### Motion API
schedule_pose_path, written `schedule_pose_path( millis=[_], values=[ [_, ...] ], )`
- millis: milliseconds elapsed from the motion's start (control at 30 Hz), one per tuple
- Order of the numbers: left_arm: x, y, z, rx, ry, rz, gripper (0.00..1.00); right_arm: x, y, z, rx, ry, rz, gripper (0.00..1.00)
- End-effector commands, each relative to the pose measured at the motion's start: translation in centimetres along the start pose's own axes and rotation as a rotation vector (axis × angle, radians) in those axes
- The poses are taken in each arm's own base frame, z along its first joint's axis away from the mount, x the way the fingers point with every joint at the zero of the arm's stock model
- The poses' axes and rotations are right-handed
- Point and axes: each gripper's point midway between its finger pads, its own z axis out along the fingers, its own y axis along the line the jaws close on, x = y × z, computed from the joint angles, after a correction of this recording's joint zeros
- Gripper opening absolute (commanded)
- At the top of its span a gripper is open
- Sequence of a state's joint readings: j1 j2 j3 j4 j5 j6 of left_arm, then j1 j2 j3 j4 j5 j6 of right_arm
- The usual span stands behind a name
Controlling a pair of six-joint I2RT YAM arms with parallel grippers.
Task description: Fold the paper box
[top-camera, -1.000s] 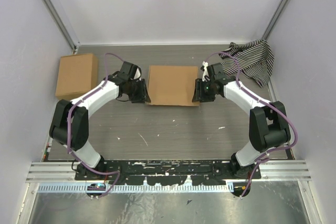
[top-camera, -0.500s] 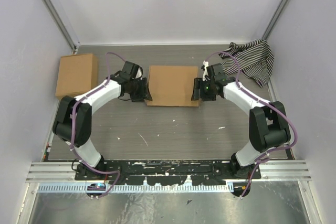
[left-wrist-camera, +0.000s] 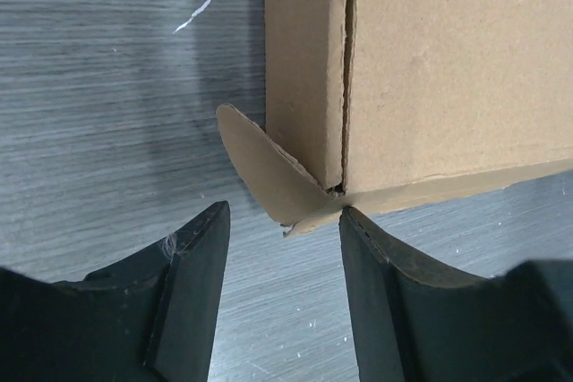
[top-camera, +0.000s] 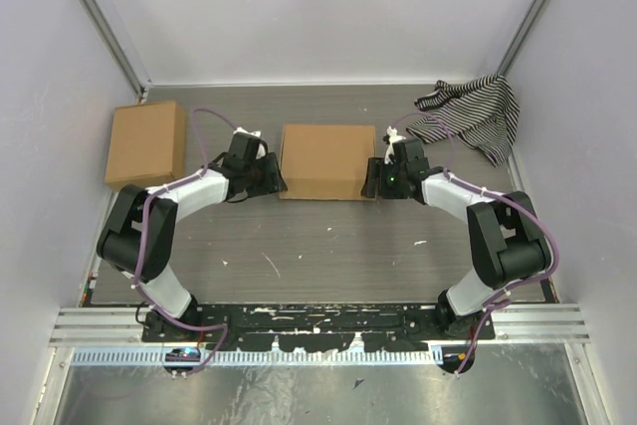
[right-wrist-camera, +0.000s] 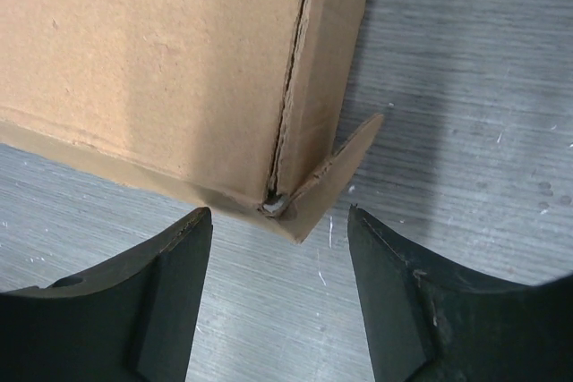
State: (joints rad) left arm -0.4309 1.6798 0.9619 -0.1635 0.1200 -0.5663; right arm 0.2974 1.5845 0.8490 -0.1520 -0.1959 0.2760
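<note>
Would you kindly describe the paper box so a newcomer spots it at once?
On the grey table, look between the left gripper and right gripper. The paper box lies there, shallow and wide, tabs sticking out at its corners; the blockier box sits far left.

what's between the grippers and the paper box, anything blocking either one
nothing visible. the left gripper and right gripper each sit open at a near corner of the paper box, with only bare table in the gap. the loose tab poking out at each corner is part of the box itself
</note>
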Motion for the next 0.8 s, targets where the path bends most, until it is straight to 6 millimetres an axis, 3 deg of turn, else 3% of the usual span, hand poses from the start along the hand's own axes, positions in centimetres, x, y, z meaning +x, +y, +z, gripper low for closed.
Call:
schedule_pose_path(
  millis=[0, 233, 367, 467, 567, 767],
  values=[
    [-2.6, -1.4, -0.2, 0.064, -0.148, -0.004, 0.59, -3.3, 1.2, -0.4, -0.046, -0.144, -0.018, 0.67],
    [-2.5, -1.5, -0.3, 0.085, -0.165, -0.009, 0.59, -3.1, 1.0, -0.3, -0.044, -0.166, -0.013, 0.65],
    [-3.1, -1.3, -1.2, 0.075, -0.209, 0.006, 0.59, -3.6, 1.0, -0.9, -0.038, -0.206, -0.021, 0.66],
    [-3.9, -1.1, -2.2, 0.068, -0.269, 0.025, 0.63, -4.1, 1.1, -1.1, -0.045, -0.233, -0.022, 0.69],
    [-4.4, -1.1, -2.6, 0.069, -0.305, 0.049, 0.66, -4.2, 1.4, -1.1, -0.063, -0.247, -0.023, 0.78],
    [-4.2, -1.5, -1.6, 0.114, -0.312, 0.074, 0.68, -4.0, 1.8, -0.7, -0.093, -0.257, -0.028, 0.8]
  ],
)
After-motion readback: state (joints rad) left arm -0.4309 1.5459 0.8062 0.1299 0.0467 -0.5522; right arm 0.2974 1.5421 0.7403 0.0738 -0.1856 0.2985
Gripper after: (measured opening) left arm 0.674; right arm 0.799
